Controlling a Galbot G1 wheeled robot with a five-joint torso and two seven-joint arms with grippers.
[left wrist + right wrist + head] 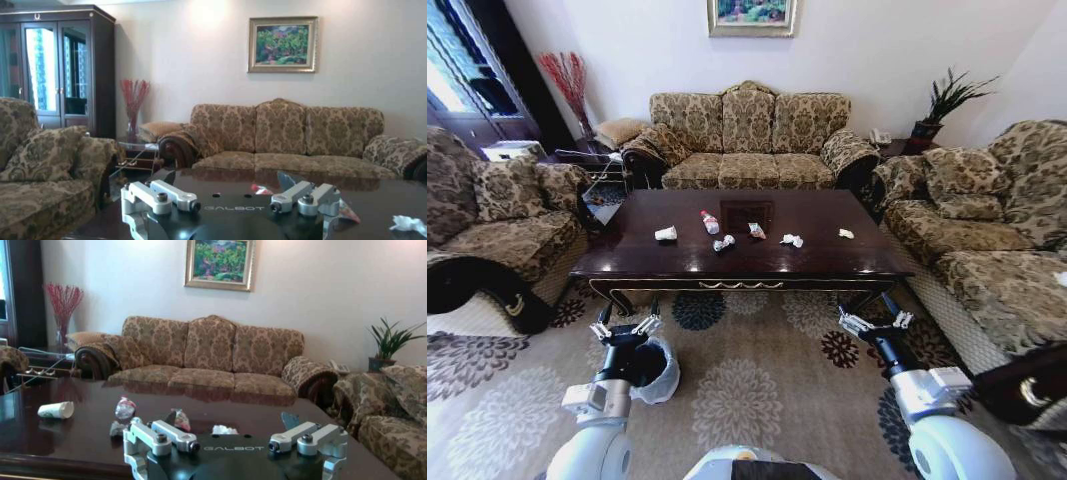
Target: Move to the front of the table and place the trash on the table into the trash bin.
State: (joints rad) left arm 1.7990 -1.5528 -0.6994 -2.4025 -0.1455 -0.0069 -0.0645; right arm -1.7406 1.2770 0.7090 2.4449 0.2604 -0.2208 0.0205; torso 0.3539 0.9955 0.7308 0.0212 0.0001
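On the far left a patterned armchair [497, 215] stands beside the table [677, 262], which stretches across the middle of the room with a three-seat sofa [749, 140] behind it and another sofa [987, 240] to its right.

The left gripper [626, 326] hangs in the air just in front of the table's near edge, toward its left end, with its fingers spread open and nothing between them. Just below and beside that arm, on the flowered carpet [747, 390], sits the trash bin [663, 372], its white bag folded over the rim; the arm covers part of it.

The trash lies in a loose row along the middle of the tabletop. From the left: a white paper cup [665, 233] on its side, then a small bottle [710, 222] with a red cap and label lying down, a crumpled white wad [724, 242] a little nearer the front edge, a colourful wrapper [756, 230], another white wad [792, 240], and a small pale scrap [846, 234] farthest right. The pieces lie apart from one another.

The right gripper [875, 321] hovers in front of the table's right end, near the corner, its fingers also open and empty. In the right wrist view the cup [56, 410], the bottle [125, 408] and the wrapper [179, 419] lie on the dark wood beyond the open gripper [233, 441].
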